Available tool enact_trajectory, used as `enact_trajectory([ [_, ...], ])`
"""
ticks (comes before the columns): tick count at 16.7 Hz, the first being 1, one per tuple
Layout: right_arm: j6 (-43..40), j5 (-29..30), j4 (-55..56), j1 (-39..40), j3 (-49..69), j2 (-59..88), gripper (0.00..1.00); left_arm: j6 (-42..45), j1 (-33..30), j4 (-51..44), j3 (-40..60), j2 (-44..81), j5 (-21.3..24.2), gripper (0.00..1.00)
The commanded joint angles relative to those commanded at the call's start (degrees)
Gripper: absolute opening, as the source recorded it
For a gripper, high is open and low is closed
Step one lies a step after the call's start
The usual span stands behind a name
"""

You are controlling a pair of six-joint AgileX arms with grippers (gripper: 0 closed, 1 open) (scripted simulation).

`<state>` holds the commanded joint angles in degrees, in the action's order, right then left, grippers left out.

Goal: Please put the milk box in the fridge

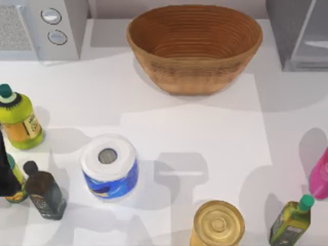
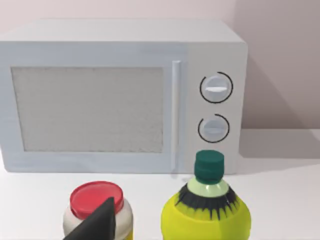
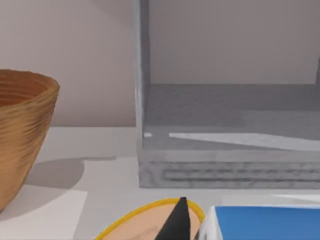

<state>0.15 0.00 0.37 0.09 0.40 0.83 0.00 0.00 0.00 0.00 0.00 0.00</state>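
The milk box (image 3: 265, 223) appears as a blue top face close under my right wrist camera, beside a dark tip of my right gripper (image 3: 178, 223). Whether the gripper holds the box cannot be told. The fridge (image 1: 296, 37) stands at the table's back right. It is dark grey, and its paler inside (image 3: 230, 107) faces the right wrist camera, open. My left arm (image 1: 4, 169) sits at the table's left edge. A dark tip of my left gripper (image 2: 100, 224) shows in front of a red-lidded jar (image 2: 96, 202).
A woven basket (image 1: 195, 48) stands at back centre and a microwave (image 1: 43, 28) at back left. Near the left edge are a yellow-green bottle (image 1: 18, 120), a dark bottle (image 1: 46, 193) and a paper roll (image 1: 109, 166). At the front right are a gold can (image 1: 218, 223), a green bottle (image 1: 292, 220) and a pink bottle (image 1: 320, 177).
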Motion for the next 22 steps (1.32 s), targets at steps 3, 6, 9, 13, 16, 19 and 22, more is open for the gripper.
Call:
enact_trajectory([
  [3,0.1,-0.9,4.2,-1.0,3.4,5.4,0.00,0.0,0.0,0.0,0.0,0.0,0.0,1.00],
  [6,0.2,-2.7,12.0,-2.9,10.0,16.3,0.00,0.0,0.0,0.0,0.0,0.0,0.0,1.00],
  [9,0.3,-4.8,21.5,-5.1,17.9,32.7,0.00,0.0,0.0,0.0,0.0,0.0,0.0,1.00],
  [13,0.5,-7.7,35.2,-8.3,28.9,60.9,0.00,0.0,0.0,0.0,0.0,0.0,0.0,1.00],
  [16,0.6,-9.8,45.3,-10.6,37.0,82.5,0.00,0.0,0.0,0.0,0.0,0.0,0.0,1.00],
  [19,0.6,-11.7,54.2,-12.7,44.1,100.8,0.00,0.0,0.0,0.0,0.0,0.0,0.0,1.00],
  [22,0.6,-13.1,61.5,-14.3,49.8,113.8,0.00,0.0,0.0,0.0,0.0,0.0,0.0,1.00],
])
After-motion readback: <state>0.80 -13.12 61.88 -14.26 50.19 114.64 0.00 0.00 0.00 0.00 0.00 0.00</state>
